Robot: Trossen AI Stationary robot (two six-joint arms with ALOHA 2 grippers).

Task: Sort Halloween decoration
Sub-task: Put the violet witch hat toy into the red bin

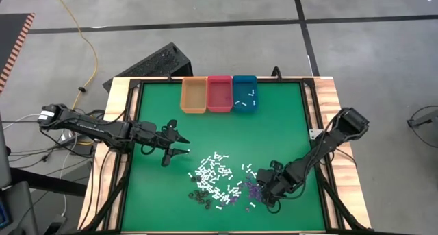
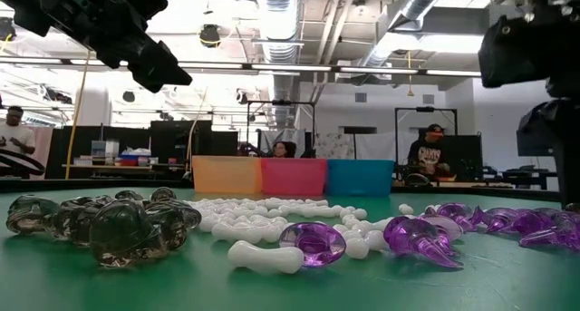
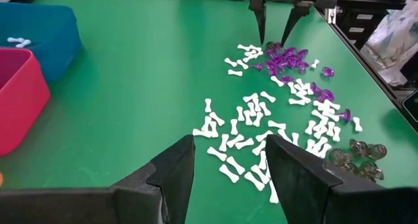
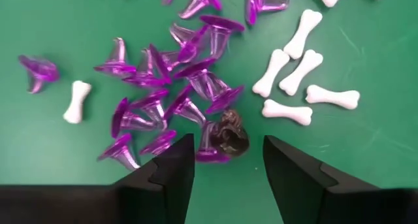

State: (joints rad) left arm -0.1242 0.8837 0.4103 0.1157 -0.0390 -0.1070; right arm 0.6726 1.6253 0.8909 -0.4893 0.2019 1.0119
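The Halloween decoration lies in a loose heap near the table's front: white bone pieces (image 1: 215,175), purple pieces (image 1: 252,189) on their right, and dark pieces (image 1: 198,196) at the near left. My right gripper (image 4: 228,160) is open and points down over the purple pieces (image 4: 176,87). One dark piece (image 4: 228,134) lies just ahead of the gap between its fingers. The left wrist view shows my right gripper's fingertips (image 3: 262,38) just over the purple cluster (image 3: 287,59). My left gripper (image 1: 179,144) hangs open above the table, left of the heap, with nothing between its fingers.
Three bins stand side by side at the far edge: orange (image 1: 194,95), pink (image 1: 220,93) and blue (image 1: 244,92), the blue one with a few white bones in it. Bare green mat (image 1: 274,132) lies between bins and heap. People show in the room beyond.
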